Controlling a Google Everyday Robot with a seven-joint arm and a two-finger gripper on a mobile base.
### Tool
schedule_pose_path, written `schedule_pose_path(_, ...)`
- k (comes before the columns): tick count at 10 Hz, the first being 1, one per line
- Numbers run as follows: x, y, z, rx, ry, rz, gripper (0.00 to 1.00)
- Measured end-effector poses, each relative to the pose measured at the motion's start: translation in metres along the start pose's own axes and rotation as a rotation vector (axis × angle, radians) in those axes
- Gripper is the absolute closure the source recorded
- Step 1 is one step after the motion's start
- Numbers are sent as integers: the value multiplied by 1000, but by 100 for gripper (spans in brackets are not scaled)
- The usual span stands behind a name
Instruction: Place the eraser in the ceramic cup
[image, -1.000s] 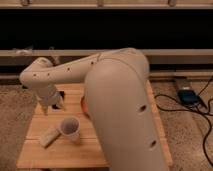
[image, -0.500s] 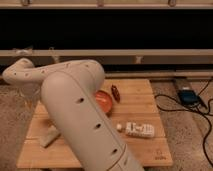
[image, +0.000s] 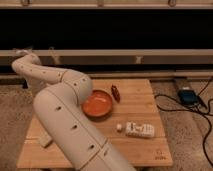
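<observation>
Since bulky arm (image: 65, 120) blocks left side of table (image: 150, 150), hand not visible; apart or together, cannot tell. Likewise ceramic cup out of sight, position cannot tell. Orange bowl (image: 96, 104) at table middle, dark red item (image: 115, 93) just beside its right rim. White bottle (image: 139, 130) nearer front edge. Pale block (image: 46, 141) peeks out at arm's left edge.
</observation>
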Motion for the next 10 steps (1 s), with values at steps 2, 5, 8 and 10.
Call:
schedule_pose_path(2,-7,-17,0,0,1,19,35)
schedule_pose_path(5,-12,-42,12,16,16,59,35)
schedule_pose_path(8,-20,-62,21,44,17,93,35)
schedule_pose_path(10,-24,-71,23,58,17,108,35)
